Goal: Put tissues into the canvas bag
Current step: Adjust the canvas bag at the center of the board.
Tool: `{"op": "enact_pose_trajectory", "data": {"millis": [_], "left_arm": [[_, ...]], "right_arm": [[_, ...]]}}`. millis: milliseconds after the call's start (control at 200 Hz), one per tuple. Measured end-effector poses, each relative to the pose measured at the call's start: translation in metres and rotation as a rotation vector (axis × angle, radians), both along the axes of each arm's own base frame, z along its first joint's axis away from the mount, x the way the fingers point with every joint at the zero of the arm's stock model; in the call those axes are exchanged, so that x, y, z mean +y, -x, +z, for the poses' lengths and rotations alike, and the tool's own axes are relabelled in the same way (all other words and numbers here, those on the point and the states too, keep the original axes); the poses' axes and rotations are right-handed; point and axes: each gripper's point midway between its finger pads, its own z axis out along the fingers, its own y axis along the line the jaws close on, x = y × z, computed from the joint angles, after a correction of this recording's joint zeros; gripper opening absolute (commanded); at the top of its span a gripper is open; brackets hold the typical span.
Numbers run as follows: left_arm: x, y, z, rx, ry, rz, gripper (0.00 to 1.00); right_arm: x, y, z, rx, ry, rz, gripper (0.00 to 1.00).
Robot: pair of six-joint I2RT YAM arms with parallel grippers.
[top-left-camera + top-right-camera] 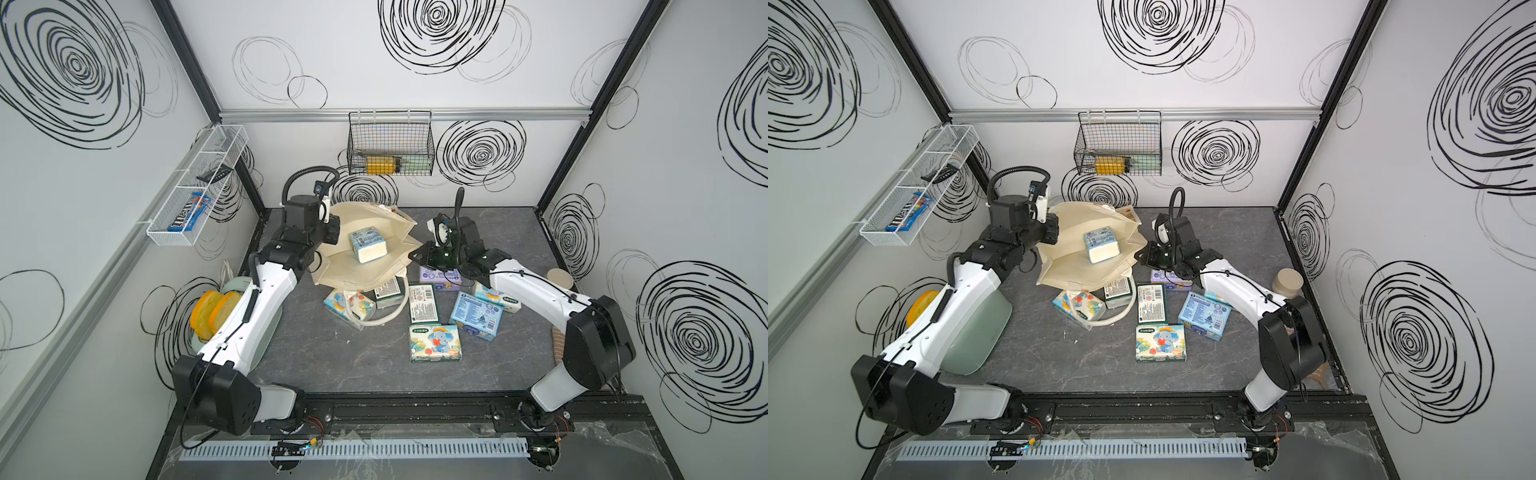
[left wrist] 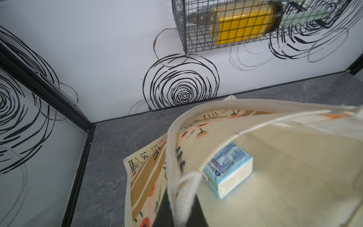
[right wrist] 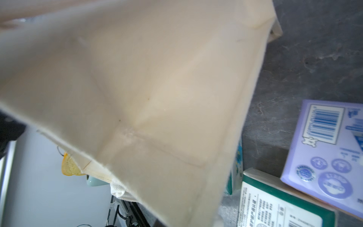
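- Tissue pack [image 1: 368, 245], light blue, lies inside the canvas bag [image 1: 376, 277], between the two pincers and touching neither.
- The left pincer [image 1: 332, 233] is clenched on the bag's rim. In the left wrist view, cream cloth is pinched between its dark fingers [image 2: 196, 216], and the bagged pack [image 2: 227, 169] rests just beyond them on the lining.
- The right pincer [image 1: 419, 255] is clenched on the opposite rim. The bag's inner cloth [image 3: 137, 78] fills its wrist view right up to the camera, and the fingers themselves are hidden.
- The bag's mouth is spread wide between the two pincers in both top views.
- A purple pack [image 1: 440, 279] lies on the table just below the right pincer.
- A dark green pack [image 1: 423, 303] lies just beside the purple one, farther from the right pincer.
- A light blue pack [image 1: 476, 318] and an elephant pack [image 1: 435, 343] lie beyond those, well apart from the right pincer.
- A second elephant pack [image 1: 347, 305] sits under the bag's loop handle [image 1: 384, 318], well apart from the left pincer.
- A second dark green pack [image 1: 386, 289] is half tucked under the bag's edge.
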Motion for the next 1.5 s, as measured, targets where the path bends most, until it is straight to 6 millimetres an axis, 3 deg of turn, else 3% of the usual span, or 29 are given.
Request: {"op": "enact_pose_trajectory", "data": {"millis": [135,245,590,655,721,781,806,961,1056,1146,1246,1326,1416,1496], "left_arm": [[0.008,-0.023,0.004,0.011,0.002,0.075,0.00],[0.015,-0.027,0.001,0.015,-0.004,0.123,0.00],[0.036,-0.040,-0.003,0.014,-0.063,0.249,0.02],[0.035,-0.044,-0.001,0.022,-0.067,0.251,0.21],[0.034,-0.051,0.003,0.022,-0.068,0.252,0.72],[0.034,-0.057,0.010,0.007,-0.058,0.251,1.00],[0.034,-0.058,0.012,0.004,-0.054,0.248,0.96],[0.031,-0.056,0.030,-0.029,0.003,0.230,0.96],[0.027,-0.043,0.051,-0.065,0.051,0.209,0.96],[0.022,-0.017,0.093,-0.155,0.104,0.184,0.96],[0.019,0.029,0.150,-0.309,0.176,0.144,0.96],[0.019,0.072,0.184,-0.428,0.240,0.104,0.96],[0.020,0.105,0.197,-0.504,0.296,0.070,0.96],[0.019,0.120,0.191,-0.521,0.333,0.044,0.96]], "right_arm": [[0.002,0.003,0.038,0.019,-0.062,-0.017,0.00],[-0.003,0.003,0.056,0.046,-0.091,-0.046,0.00],[-0.039,-0.009,0.047,0.199,-0.165,-0.119,0.00],[-0.041,-0.008,0.044,0.226,-0.175,-0.121,0.00],[-0.040,-0.008,0.044,0.240,-0.187,-0.116,0.00],[-0.038,-0.008,0.046,0.250,-0.199,-0.109,0.00],[-0.037,-0.009,0.047,0.254,-0.204,-0.108,0.00],[-0.026,-0.028,0.058,0.257,-0.227,-0.105,0.00],[-0.020,-0.040,0.066,0.254,-0.240,-0.103,0.00],[-0.014,-0.048,0.069,0.262,-0.242,-0.101,0.00],[-0.008,-0.054,0.072,0.266,-0.250,-0.100,0.27],[-0.005,-0.054,0.074,0.263,-0.253,-0.086,0.57],[-0.003,-0.052,0.075,0.257,-0.252,-0.073,0.76],[-0.002,-0.051,0.075,0.241,-0.244,-0.057,0.78]]}}
